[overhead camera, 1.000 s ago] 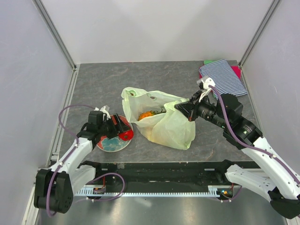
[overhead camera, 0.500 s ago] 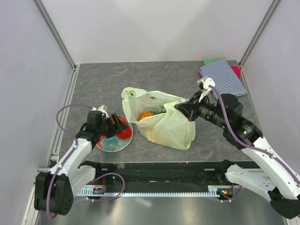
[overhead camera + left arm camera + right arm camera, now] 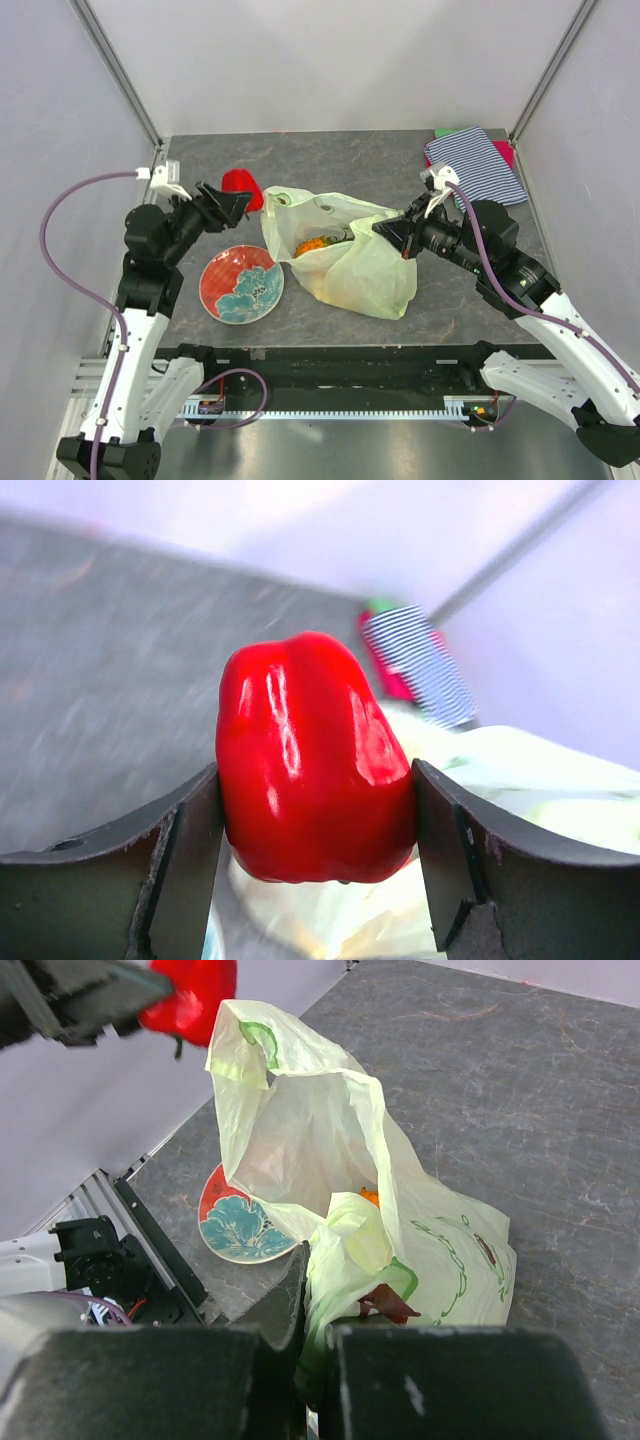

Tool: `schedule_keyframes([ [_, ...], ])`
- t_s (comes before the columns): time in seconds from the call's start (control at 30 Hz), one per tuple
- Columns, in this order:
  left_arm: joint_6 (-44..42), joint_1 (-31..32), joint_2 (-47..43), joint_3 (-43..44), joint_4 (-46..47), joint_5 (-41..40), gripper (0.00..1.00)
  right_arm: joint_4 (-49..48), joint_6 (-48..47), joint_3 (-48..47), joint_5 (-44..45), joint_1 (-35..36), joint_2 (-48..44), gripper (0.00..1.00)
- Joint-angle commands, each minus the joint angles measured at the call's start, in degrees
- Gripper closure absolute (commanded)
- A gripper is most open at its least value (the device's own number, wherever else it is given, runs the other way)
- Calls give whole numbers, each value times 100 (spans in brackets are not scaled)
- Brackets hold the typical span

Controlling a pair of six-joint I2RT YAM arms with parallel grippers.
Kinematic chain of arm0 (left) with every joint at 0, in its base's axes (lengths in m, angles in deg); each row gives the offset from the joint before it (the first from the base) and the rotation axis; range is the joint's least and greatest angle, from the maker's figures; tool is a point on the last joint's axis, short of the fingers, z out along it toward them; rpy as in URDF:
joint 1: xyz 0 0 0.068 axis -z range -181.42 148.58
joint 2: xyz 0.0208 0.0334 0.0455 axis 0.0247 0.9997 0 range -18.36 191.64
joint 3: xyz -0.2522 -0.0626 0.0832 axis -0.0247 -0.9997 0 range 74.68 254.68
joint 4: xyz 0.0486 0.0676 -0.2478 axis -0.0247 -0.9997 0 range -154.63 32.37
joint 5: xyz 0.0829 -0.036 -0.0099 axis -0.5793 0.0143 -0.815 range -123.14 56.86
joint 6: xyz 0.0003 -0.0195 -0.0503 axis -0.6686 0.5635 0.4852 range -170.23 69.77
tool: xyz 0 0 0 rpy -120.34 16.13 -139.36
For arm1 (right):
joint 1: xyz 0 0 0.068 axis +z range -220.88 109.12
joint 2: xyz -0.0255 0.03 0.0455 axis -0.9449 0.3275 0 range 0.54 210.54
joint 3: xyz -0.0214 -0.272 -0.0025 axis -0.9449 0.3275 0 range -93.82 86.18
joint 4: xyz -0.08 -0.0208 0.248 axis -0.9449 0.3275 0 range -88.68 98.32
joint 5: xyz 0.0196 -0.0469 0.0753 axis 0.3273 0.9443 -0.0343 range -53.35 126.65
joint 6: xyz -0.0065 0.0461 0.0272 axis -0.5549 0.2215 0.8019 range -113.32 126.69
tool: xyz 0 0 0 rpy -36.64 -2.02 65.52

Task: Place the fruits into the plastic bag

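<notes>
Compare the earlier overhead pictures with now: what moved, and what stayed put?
The left gripper lifted the red pepper off the red plate, up beside the plastic bag's far handle. The right gripper stayed clamped on the bag; plate and striped cloth unmoved.

Robotics laboratory test cell: grey table (image 3: 400,160) walled by white panels (image 3: 330,60) on aluminium posts (image 3: 115,70) beyond the left gripper (image 3: 238,197) and right gripper (image 3: 382,228), cabled arms (image 3: 540,290) on a rail (image 3: 330,408) behind them.

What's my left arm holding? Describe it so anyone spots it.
Find the pale green crinkly plastic bag mid-table. At its upper left, the left end effector pinches a glossy red pepper-shaped toy fruit, the only fruit outside the bag.
</notes>
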Motion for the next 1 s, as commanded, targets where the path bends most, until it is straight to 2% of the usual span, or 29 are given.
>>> schedule_keyframes([
  [0.0,-752,489,231,562,1115,1076,40,-175,-3,-25,32,1,-83,100],
  [0.17,-1447,1378,467,870,1415,1443,39,-166,-20,-16,67,2,-65,100],
  [0.33,-1930,2144,1186,1107,1047,1753,39,-166,-12,-25,76,1,-56,100],
  [0.6,-2757,2636,2243,1907,-735,1595,39,-157,-29,-16,120,1,-48,100],
  [0.83,-3135,2707,2551,2074,-1598,348,39,-157,-47,-60,120,1,49,100],
  [0.97,-3074,2707,2717,2136,-1635,-583,39,-192,-55,-51,111,1,119,100],
])
